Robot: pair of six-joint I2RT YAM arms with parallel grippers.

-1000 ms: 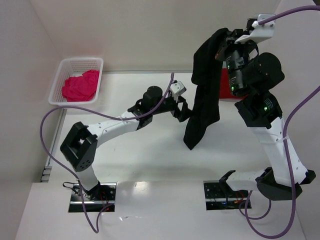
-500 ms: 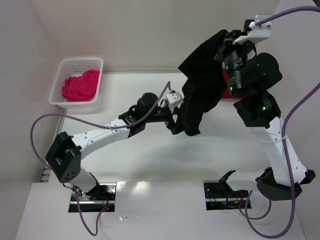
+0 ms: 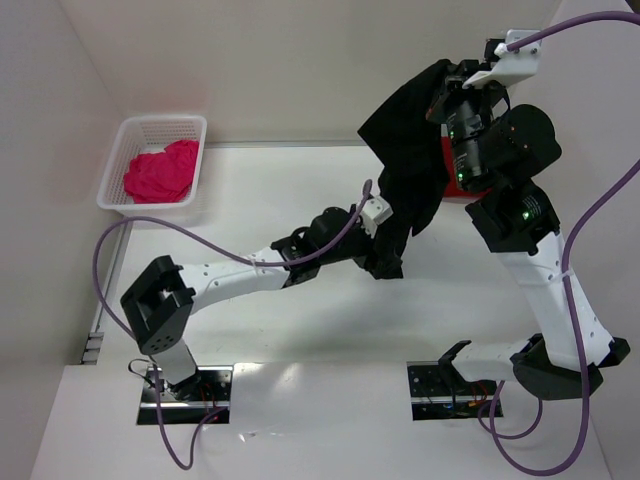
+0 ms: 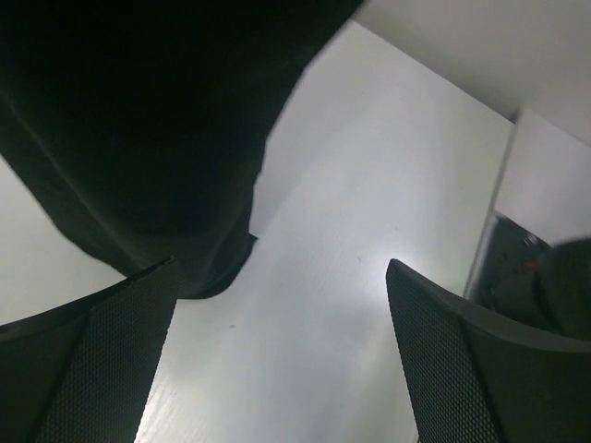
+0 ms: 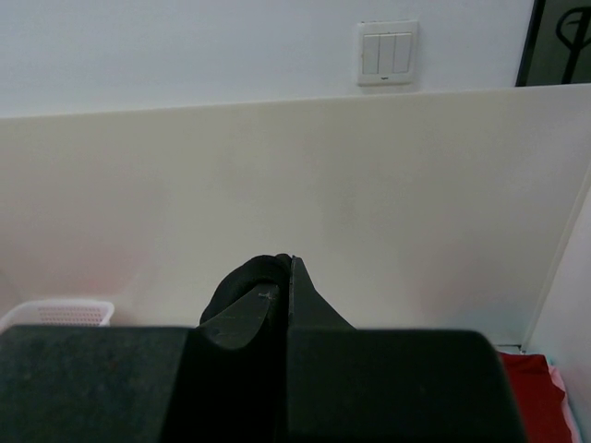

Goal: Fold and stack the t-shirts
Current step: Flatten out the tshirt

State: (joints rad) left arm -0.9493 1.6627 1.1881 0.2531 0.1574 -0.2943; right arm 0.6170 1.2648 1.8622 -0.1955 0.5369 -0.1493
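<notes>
The left gripper [image 4: 282, 268] stands wide apart. In its wrist view one of its fingers [image 4: 92, 360] fills the lower left corner and the other the lower right, with mostly bare white table [image 4: 369, 185] in the gap. The black t-shirt [image 4: 138, 120] hangs across the upper left of that frame. Its lowest fold drops just behind the tip of the lower-left finger, partly between the two. Whether cloth and finger touch there cannot be told. In the top view this gripper sits a little right of centre, right at the bottom end of the hanging shirt.

The right gripper [image 5: 289, 295] is closed on the same black t-shirt. In its wrist view the two fingers meet along a thin seam at lower centre, and a dark bunch of cloth bulges out just left of their tips. In the top view the shirt hangs from this gripper near the upper right and drapes down and left toward the middle of the frame, clear of the table for most of its length.

The dark red t-shirt [image 3: 455, 172] lies on the table at the right, partly hidden behind the right arm. The magenta-pink t-shirt [image 3: 160, 172] lies crumpled in the white mesh basket [image 3: 150, 124] at the upper left.
</notes>
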